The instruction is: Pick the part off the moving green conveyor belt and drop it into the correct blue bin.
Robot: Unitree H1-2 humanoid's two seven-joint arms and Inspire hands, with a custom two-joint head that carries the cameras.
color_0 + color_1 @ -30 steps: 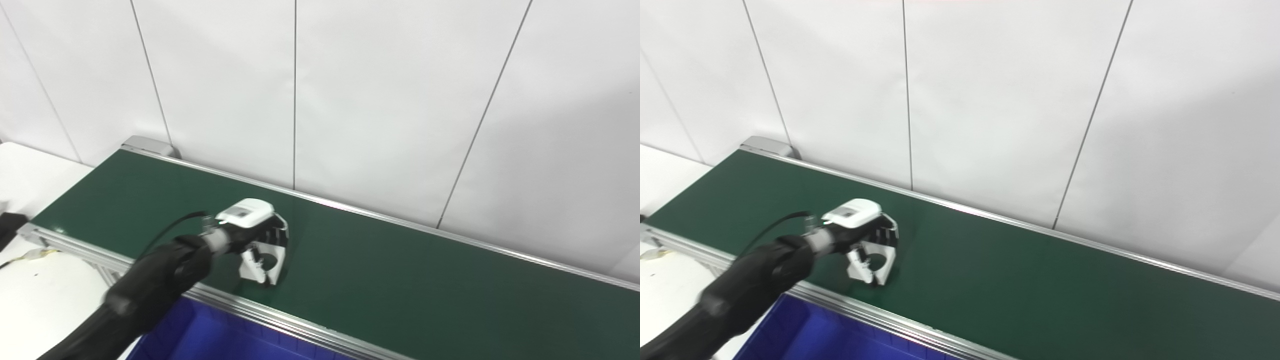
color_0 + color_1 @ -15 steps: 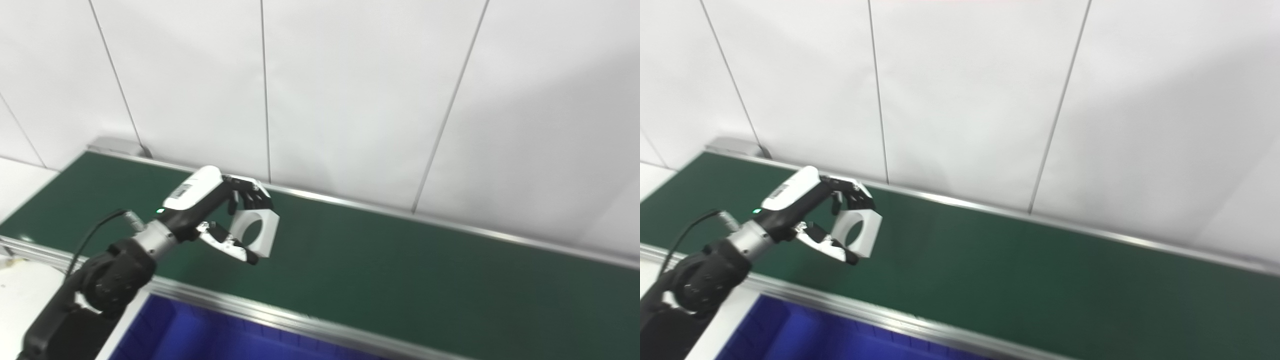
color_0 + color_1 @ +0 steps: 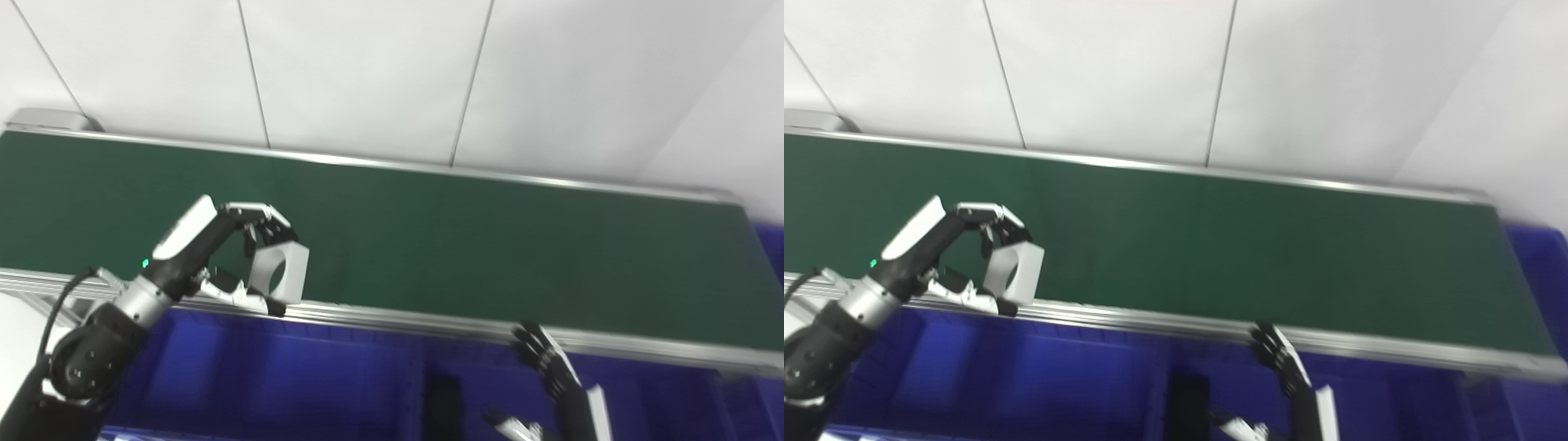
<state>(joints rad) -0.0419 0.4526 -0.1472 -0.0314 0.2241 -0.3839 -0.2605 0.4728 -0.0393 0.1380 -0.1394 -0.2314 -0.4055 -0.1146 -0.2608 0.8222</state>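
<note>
Left hand (image 3: 211, 254) closing fingers and thumb around white part (image 3: 280, 274), holding it lifted above near rail of green conveyor belt (image 3: 465, 245), at its left end.

Advice: keep grip firm, carry part fully past rail, lower over blue bin (image 3: 245, 380) before releasing.

Right hand (image 3: 1292, 380) waiting low, fingers spread, holding nothing.

Bins blurring, cut by bottom edge; dividers and correct bin hard to tell.

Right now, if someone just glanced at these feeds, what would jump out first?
The left hand holding a white block with a round hole above the near rail of the green conveyor belt. Below run the blue bins, and the right hand rises open at the bottom right, holding nothing.
</note>
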